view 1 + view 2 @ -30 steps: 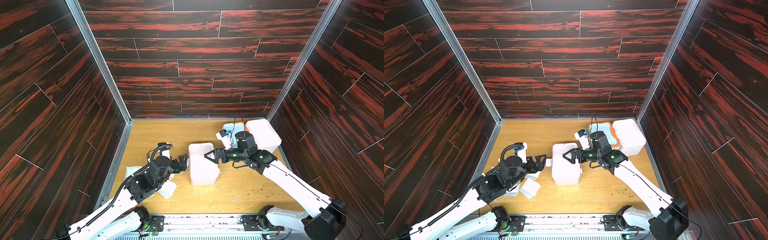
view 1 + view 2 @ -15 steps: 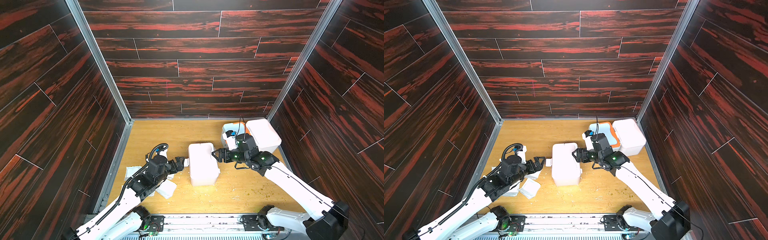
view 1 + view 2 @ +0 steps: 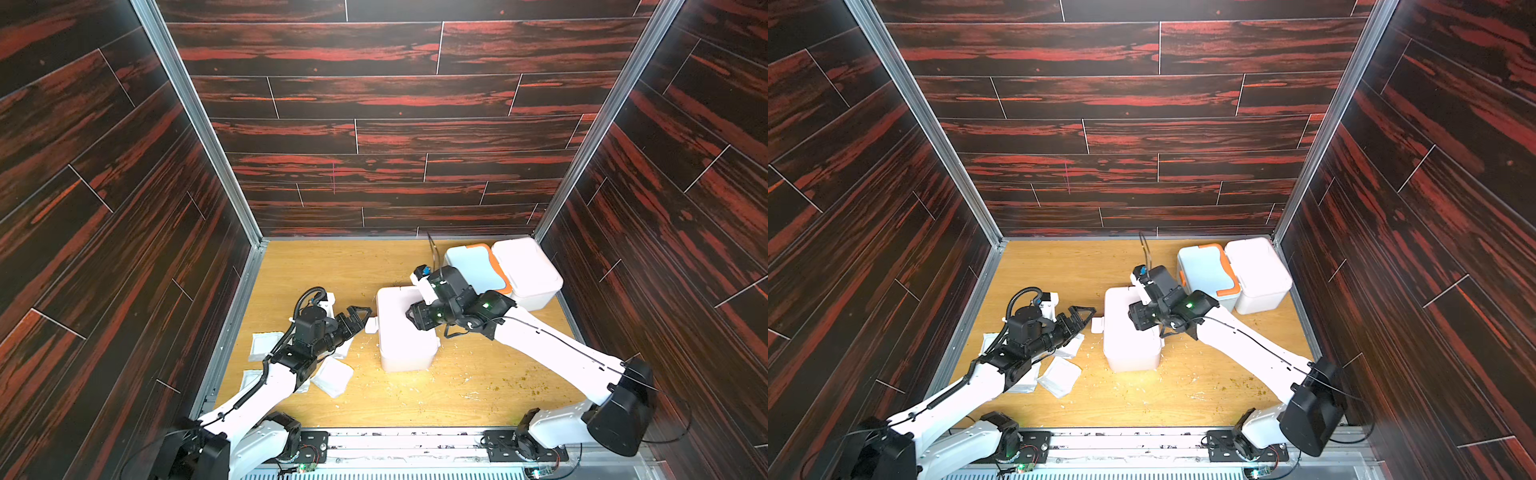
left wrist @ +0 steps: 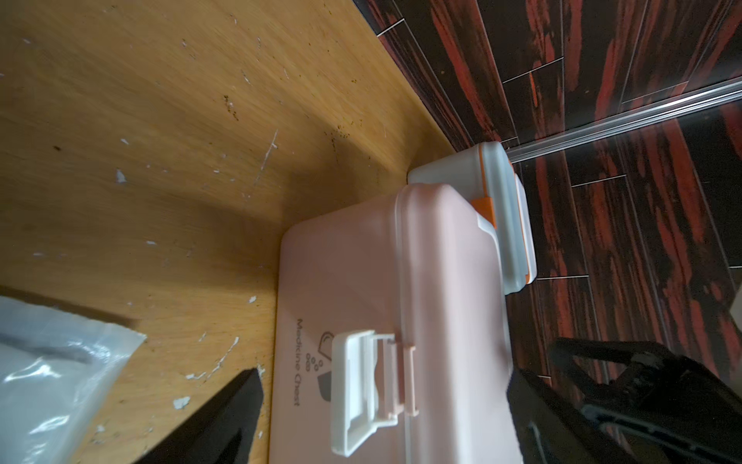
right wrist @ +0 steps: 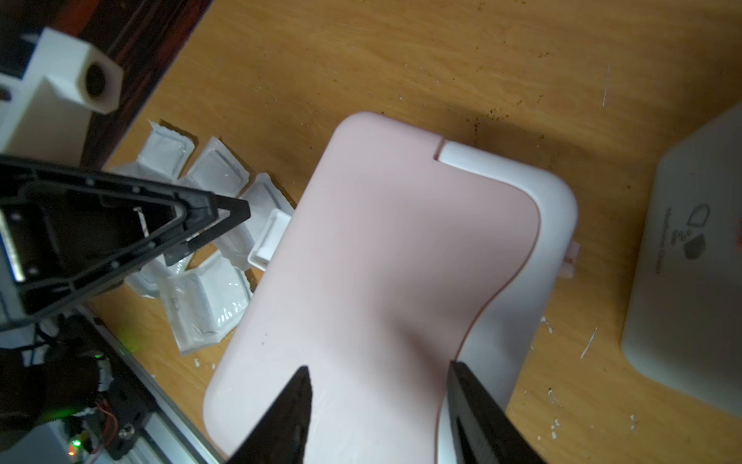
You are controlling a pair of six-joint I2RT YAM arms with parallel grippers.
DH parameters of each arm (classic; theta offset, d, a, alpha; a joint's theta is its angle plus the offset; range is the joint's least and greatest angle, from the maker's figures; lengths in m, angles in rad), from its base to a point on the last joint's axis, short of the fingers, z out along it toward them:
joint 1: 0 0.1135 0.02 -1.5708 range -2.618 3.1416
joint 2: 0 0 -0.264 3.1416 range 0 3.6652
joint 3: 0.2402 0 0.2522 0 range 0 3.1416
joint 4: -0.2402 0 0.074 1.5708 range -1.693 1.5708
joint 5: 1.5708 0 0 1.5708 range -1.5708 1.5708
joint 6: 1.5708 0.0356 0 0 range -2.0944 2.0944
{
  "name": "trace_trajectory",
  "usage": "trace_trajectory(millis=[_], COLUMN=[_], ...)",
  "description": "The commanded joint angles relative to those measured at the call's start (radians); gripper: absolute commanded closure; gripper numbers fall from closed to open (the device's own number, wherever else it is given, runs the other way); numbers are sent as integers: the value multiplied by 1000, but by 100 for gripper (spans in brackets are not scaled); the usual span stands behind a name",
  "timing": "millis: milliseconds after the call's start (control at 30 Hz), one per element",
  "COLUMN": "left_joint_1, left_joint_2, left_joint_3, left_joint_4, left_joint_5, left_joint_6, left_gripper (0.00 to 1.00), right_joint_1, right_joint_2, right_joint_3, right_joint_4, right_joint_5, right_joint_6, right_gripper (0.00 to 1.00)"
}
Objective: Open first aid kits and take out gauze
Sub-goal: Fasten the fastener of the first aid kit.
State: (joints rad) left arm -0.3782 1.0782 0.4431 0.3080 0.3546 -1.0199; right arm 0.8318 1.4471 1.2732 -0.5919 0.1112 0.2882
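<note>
Pink medicine chest (image 3: 405,332) mid-table, lid down, long axis run front-to-back. White latch (image 4: 361,385) faced toward left gripper (image 3: 360,319), spread wide, just beside it, empty. Right gripper (image 5: 377,367) parted over lid, nothing grasped. Left judged nearer latch.

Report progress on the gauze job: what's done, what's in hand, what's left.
Done: several gauze packets lie loose on the table. In hand: the pink Medicine Chest kit, lid down, white latch flipped out; the open left gripper faces the latch, the right gripper hovers open over the lid. Left: raise that lid; the orange-handled kit and pale kit beside it are shut too.
</note>
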Motion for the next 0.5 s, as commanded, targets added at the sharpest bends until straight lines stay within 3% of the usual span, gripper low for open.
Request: trace_trajectory(millis=[0,200,467], left_joint_1=[5,5,-10], left_joint_2=[42,148,280], left_joint_3=[-14,3,-21], left_joint_4=[152,200,420], left_joint_5=[70,143,195], left_joint_6=[-53,-64,-163], left_gripper=[0,0,1], right_joint_1=[25,37,37], right_joint_2=[66,129,148], right_joint_3=[47,71,34], right_joint_4=[-51,-73,-79], right_joint_5=[43,60,74], right_joint_6=[-36,-33,-11], right_gripper=[46,47,48])
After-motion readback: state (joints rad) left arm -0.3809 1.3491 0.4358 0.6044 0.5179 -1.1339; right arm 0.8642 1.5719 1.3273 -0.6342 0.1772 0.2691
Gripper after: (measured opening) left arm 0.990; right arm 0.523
